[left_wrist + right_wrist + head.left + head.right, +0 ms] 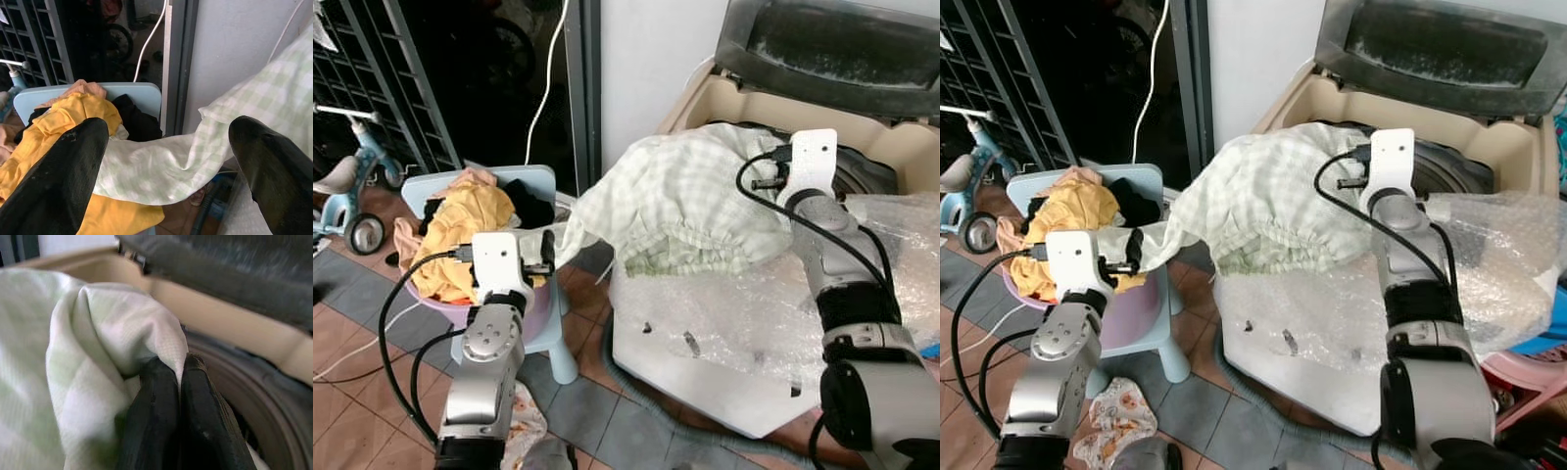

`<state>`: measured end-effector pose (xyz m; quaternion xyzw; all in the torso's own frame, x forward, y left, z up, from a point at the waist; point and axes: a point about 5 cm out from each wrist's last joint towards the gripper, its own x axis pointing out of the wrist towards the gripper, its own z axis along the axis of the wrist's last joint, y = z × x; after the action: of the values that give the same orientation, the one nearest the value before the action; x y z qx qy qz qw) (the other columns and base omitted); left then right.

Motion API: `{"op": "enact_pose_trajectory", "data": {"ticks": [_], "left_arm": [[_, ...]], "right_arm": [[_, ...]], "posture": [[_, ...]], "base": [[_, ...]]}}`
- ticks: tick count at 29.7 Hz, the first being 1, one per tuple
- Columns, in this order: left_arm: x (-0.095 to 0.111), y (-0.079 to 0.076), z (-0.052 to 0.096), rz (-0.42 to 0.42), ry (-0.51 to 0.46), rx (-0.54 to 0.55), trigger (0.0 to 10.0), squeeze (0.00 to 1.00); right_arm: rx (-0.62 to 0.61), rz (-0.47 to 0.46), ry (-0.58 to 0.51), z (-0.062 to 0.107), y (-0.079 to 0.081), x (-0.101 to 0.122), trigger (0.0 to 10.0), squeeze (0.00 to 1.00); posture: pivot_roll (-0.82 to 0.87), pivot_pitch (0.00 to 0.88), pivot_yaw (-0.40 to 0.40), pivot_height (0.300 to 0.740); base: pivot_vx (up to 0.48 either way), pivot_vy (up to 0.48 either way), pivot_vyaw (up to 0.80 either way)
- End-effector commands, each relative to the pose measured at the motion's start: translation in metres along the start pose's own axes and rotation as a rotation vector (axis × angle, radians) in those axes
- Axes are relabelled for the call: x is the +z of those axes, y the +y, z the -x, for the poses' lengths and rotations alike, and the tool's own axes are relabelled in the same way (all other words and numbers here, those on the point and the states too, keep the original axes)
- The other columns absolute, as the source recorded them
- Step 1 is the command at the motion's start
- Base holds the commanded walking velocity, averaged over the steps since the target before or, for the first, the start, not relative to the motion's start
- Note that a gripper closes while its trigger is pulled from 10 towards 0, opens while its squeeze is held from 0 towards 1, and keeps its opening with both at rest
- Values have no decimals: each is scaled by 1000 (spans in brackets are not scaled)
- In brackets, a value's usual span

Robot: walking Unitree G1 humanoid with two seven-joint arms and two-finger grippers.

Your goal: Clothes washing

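A pale green checked cloth (685, 206) stretches from the laundry basin across to the top-loading washing machine (715, 98), whose lid (832, 49) stands up. My right gripper (178, 364) is shut on a fold of this cloth at the rim of the drum (254, 396). My left gripper (168, 127) is open above the basin, and the cloth's trailing end lies between and below its fingers (73, 161). A yellow garment (465, 230) and dark clothes (529, 201) fill the pink basin (543, 304), which sits on a light blue child's chair (558, 357).
Bubble wrap (754, 304) covers the machine's front and right side. A grey hose (646, 401) runs along the tiled floor beneath it. A printed rag (1116, 421) lies by my left arm. A child's tricycle (347, 196) and a dark metal gate (382, 78) stand at the left.
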<state>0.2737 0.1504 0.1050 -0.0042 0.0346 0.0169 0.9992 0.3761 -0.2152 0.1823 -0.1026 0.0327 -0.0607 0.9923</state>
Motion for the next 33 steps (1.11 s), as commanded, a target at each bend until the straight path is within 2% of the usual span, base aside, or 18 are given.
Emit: {"op": "enact_pose_trajectory", "data": {"ticks": [1, 4, 8, 11, 13, 16, 20, 22, 23, 27, 29, 30, 32, 33], "left_arm": [[3, 1, 1, -4, -21, -10, 10000, 0], [4, -1, 1, -4, -27, -19, 10000, 0], [4, 0, 1, -5, -29, -22, 10000, 0], [5, 0, 1, -6, -30, -26, 10000, 0], [5, 0, 0, -7, -32, -29, 10000, 0], [5, 0, 0, -7, -33, -30, 10000, 0], [5, 0, 0, -7, -33, -30, 10000, 0], [5, -1, 0, -8, -32, -32, 10000, 0], [5, -1, 0, -8, -32, -32, 10000, 0], [4, 0, 0, -6, -26, -25, 10000, 0], [5, 0, 0, -3, -28, -19, 10000, 0], [3, 1, 0, -9, -16, -4, 10000, 0], [2, 1, 0, -10, -9, 1, 10000, 0], [2, 1, 0, -9, -10, 0, 10000, 0]], "right_arm": [[0, 4, -6, 3, -2, 2, 10000, 0], [-8, 2, -11, 4, -1, 2, 10000, 0], [-35, -28, -76, 4, -6, 12, 10000, 0], [-64, -43, -127, 2, -15, 24, 10000, 0], [-103, -45, -122, -1, -24, 29, 10000, 0], [-147, -35, -150, -4, -38, 39, 10000, 0], [-164, -35, -167, -6, -44, 46, 10000, 0], [-185, -30, -193, -12, -53, 61, 10000, 0], [-185, -30, -193, -12, -53, 61, 10000, 0], [-203, -19, -218, -17, -59, 76, 10000, 0], [-245, -26, -234, -18, -67, 84, 10000, 0], [-326, -25, -236, -18, -80, 91, 10000, 0], [-380, -37, -242, -17, -89, 95, 10000, 0], [-414, -7, -252, -16, -93, 97, 10000, 0]], "posture": [[-23, 0, -13, 740], [-23, 0, -11, 740], [-26, 0, -5, 740], [-26, 0, -1, 740], [-25, 0, -1, 740], [-23, 0, -3, 740], [-23, 0, -2, 740], [-21, 0, -3, 740], [-21, 0, -3, 740], [-14, 0, -8, 740], [-14, 0, -8, 740], [-10, 0, -10, 740], [-8, 0, -14, 740], [-8, 0, -14, 740]], "base": [[244, 0, 0], [289, 0, 0], [354, 0, 0], [376, 0, 0], [396, 0, 0], [398, 0, -756], [398, 0, -730], [398, 0, -653], [398, 0, -656], [332, 0, 0], [0, 0, 0], [0, 0, 0], [0, 0, 0], [0, 0, 0]]}}
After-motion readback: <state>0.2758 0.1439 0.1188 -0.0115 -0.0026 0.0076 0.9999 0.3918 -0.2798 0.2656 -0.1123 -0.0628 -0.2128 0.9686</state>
